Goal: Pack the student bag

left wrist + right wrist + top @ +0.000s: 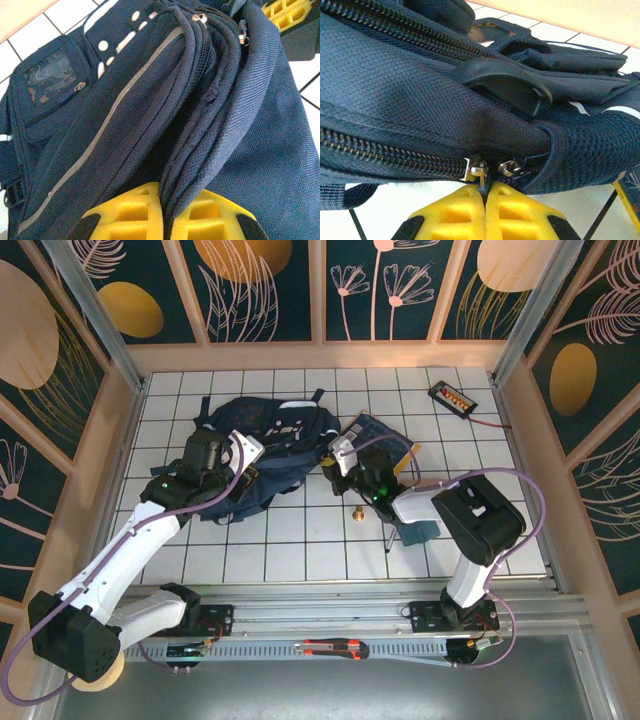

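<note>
The student bag (268, 435), dark navy with thin grey stripes, lies on the white tiled table at the back left. My left gripper (246, 452) is at its near left side. In the left wrist view its yellow fingers (130, 210) are shut on a bunched fold of the bag's fabric (200, 150). My right gripper (330, 460) is at the bag's right end. In the right wrist view it (484, 190) is shut on a zipper pull (481, 175) of the bag (420, 105), beside a second slider (509, 167). That zipper (390, 150) looks closed along its visible length.
A dark blue notebook (385, 435) lies just right of the bag, under my right arm. A small brass piece (356, 512), a pen (388, 538) and a blue item (418, 531) sit nearer the front. A black device (452, 396) is at the back right.
</note>
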You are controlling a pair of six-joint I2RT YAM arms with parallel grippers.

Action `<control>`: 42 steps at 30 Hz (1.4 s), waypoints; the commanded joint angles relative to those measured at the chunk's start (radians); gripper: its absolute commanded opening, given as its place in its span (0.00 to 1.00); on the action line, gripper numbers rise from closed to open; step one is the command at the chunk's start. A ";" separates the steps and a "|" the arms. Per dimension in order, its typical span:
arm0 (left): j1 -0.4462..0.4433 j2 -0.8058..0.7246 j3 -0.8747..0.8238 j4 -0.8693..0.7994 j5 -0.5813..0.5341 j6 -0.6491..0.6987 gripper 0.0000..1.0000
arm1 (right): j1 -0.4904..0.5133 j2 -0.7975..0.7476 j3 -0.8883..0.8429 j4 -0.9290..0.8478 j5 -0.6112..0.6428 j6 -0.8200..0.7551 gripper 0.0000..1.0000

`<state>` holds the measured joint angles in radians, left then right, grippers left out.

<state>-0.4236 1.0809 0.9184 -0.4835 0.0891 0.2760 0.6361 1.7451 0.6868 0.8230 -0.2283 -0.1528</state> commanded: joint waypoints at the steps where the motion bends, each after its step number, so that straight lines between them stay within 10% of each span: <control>1: 0.008 -0.006 0.048 0.052 -0.024 -0.007 0.00 | -0.001 -0.053 -0.024 -0.028 0.010 -0.015 0.00; 15: -0.058 0.042 0.025 0.080 -0.082 -0.012 0.00 | -0.060 -0.138 0.147 -0.529 -0.585 -0.023 0.00; 42: -0.252 0.132 0.016 0.235 -0.219 -0.127 0.00 | -0.032 0.019 0.509 -1.074 -0.842 0.034 0.00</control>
<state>-0.6575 1.2007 0.9108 -0.4522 -0.1173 0.1921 0.5312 1.7847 1.1431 -0.1905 -0.7967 -0.0578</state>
